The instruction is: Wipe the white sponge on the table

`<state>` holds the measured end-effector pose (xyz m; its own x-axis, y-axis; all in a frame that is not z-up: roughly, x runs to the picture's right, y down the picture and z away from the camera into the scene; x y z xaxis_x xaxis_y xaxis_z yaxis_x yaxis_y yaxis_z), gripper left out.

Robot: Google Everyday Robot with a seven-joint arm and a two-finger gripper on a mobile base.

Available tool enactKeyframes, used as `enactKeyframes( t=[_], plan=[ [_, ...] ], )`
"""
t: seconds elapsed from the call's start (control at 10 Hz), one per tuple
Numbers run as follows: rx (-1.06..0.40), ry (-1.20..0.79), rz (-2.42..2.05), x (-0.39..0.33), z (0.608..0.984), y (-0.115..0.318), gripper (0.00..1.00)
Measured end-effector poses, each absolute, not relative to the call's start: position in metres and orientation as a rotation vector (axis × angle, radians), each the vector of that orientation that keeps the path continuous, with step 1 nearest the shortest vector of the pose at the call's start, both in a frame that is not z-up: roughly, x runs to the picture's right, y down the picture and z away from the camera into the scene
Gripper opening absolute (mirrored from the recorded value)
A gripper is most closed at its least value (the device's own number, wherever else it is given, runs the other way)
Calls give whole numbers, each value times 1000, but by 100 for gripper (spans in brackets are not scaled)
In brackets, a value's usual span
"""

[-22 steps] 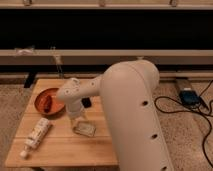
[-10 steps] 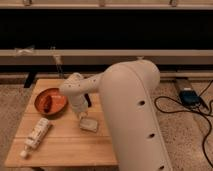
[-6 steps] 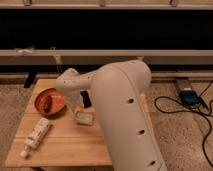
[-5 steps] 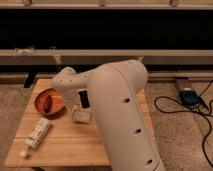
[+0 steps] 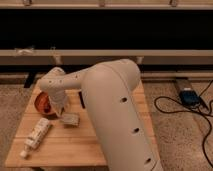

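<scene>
The white sponge [image 5: 70, 119] is held above the light wooden table [image 5: 75, 146], left of the middle. My gripper [image 5: 63, 111] comes down from the bent white arm and is shut on the sponge's left end, holding it above the planks. The big white upper arm fills the middle of the view and hides the right half of the table.
A red-orange bowl [image 5: 42, 101] sits just left of the gripper. A white labelled bottle [image 5: 37, 134] lies near the front-left corner. A small black device [image 5: 81, 98] lies behind the sponge. A blue box [image 5: 189, 96] and black cables lie on the floor at right.
The gripper has carried the sponge leftward and slightly away above the table, from near the middle toward the bowl. The arm swung left with it.
</scene>
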<state>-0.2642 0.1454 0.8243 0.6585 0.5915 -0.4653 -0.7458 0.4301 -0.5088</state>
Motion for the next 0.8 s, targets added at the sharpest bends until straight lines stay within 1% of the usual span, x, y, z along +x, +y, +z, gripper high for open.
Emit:
enactKeyframes(
  t=[0.2, 0.4, 0.8],
  plan=[
    [-824, 194, 818, -275, 808, 160, 0],
    [-865, 185, 800, -277, 800, 170, 0],
    [-920, 261, 816, -225, 798, 195, 0]
  ],
)
